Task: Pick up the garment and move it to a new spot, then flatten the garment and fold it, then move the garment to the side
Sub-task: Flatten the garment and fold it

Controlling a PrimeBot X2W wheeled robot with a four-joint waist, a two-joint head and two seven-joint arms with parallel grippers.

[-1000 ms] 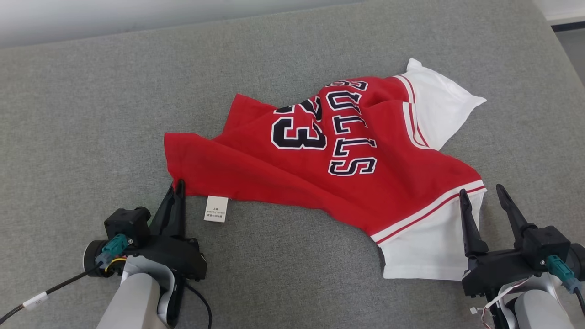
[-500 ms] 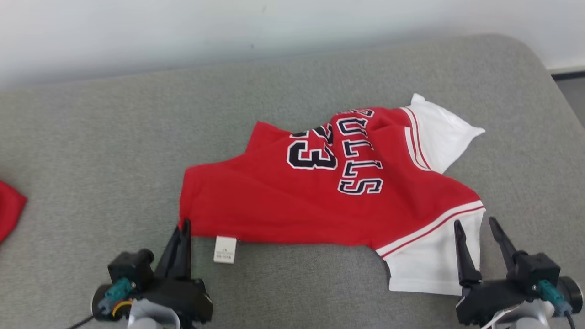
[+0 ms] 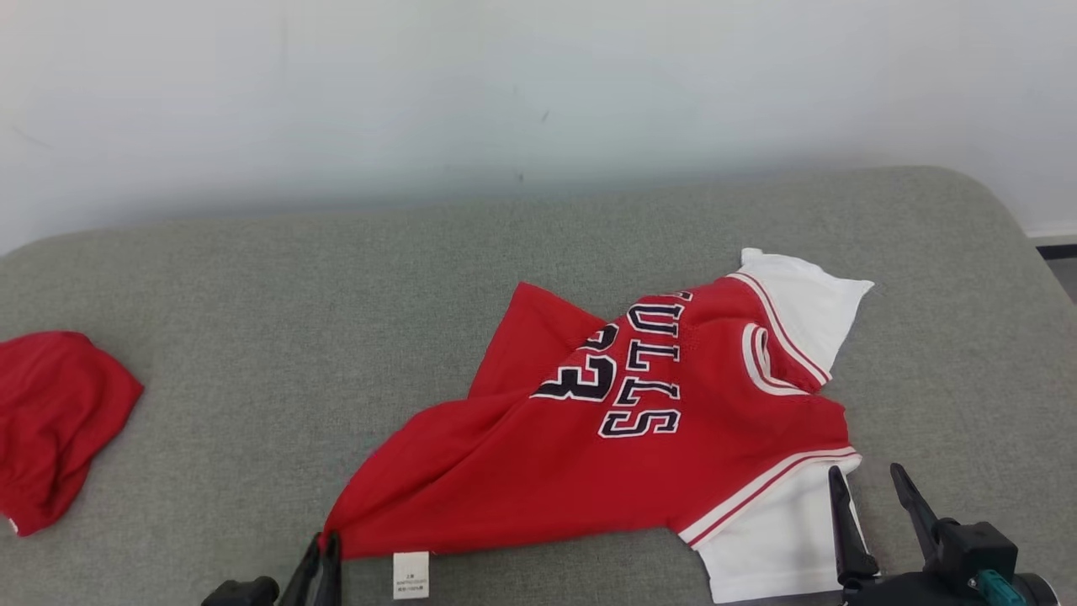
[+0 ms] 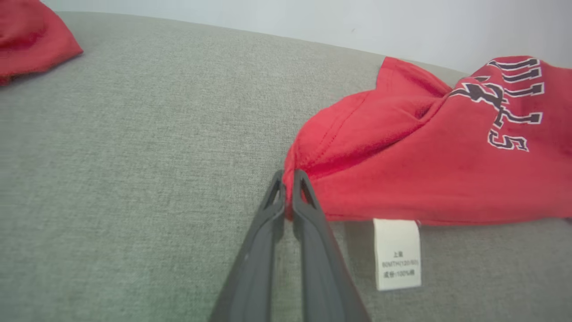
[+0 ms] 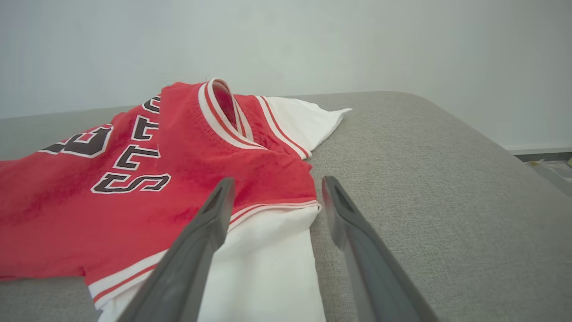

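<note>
The left claw (image 4: 289, 176) is pinched shut on the stitched hem corner of the jersey (image 3: 538, 471). A white care tag (image 4: 397, 252) hangs just beside it, with "100%" legible among small print. The right claw (image 5: 277, 188) is spread open around the edge of the near white sleeve. The soft red knit jersey lies rumpled near the front right of the desk (image 3: 252, 278), which is covered in grey woven fabric. It reads "23" and "ULLS" in black, white-edged letters. Another red cloth (image 3: 50, 421) sits at the left edge.
</note>
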